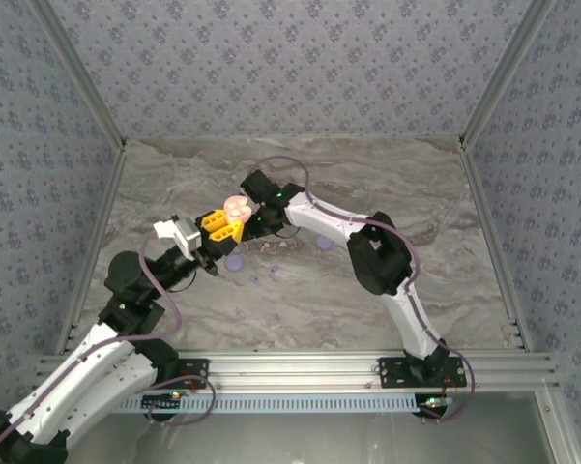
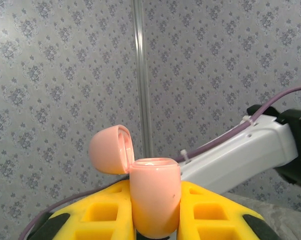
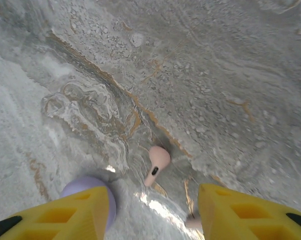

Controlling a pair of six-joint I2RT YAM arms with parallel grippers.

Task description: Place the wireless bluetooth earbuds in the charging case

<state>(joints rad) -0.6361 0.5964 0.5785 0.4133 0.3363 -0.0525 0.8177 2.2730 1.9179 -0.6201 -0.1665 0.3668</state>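
Observation:
The pink charging case (image 2: 155,200) stands upright with its lid (image 2: 110,149) swung open, and my left gripper (image 2: 155,227) is shut on it between yellow fingers (image 2: 102,212). From above, the case (image 1: 236,206) is held over the middle of the table. My right gripper (image 3: 153,200) points down at the table right beside it, jaws apart. A pink stemmed earbud (image 3: 157,162) lies on the marble just beyond the gap between its fingertips, untouched. A second pink earbud (image 3: 193,221) peeks out beside the right finger (image 3: 240,212).
A lilac round disc (image 3: 85,187) lies partly behind my right gripper's left finger. From above, lilac discs (image 1: 234,261) (image 1: 324,242) rest on the marble table (image 1: 416,193). Patterned walls enclose three sides; an aluminium rail (image 1: 300,365) runs along the near edge.

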